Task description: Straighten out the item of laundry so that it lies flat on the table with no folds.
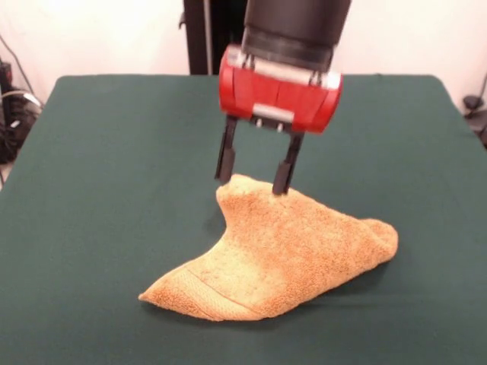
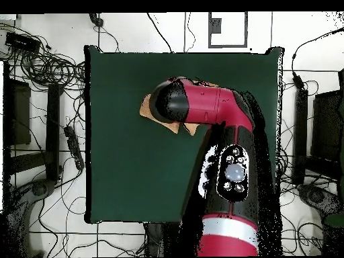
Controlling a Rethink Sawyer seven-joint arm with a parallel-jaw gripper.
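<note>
The orange-tan terry towel (image 1: 281, 255), its banded hem nearest the camera at lower centre of the dark green bench (image 1: 91, 190), peaks below the wide-open claw (image 1: 253, 175) (no grip), so unfolding seems underway; next, draw that peak outward.

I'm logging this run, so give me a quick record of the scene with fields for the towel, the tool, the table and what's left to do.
towel: orange-tan terry towel, bunched, one part raised into a peak, woven band showing at the near edge
tool: red and black tool, fingers apart, tips in the air above the towel; no grip on it
table: dark green surface, towel lies near its middle in the front view
overhead view: arm covers most of the towel
remaining: towel not yet flat, folds remain
</note>
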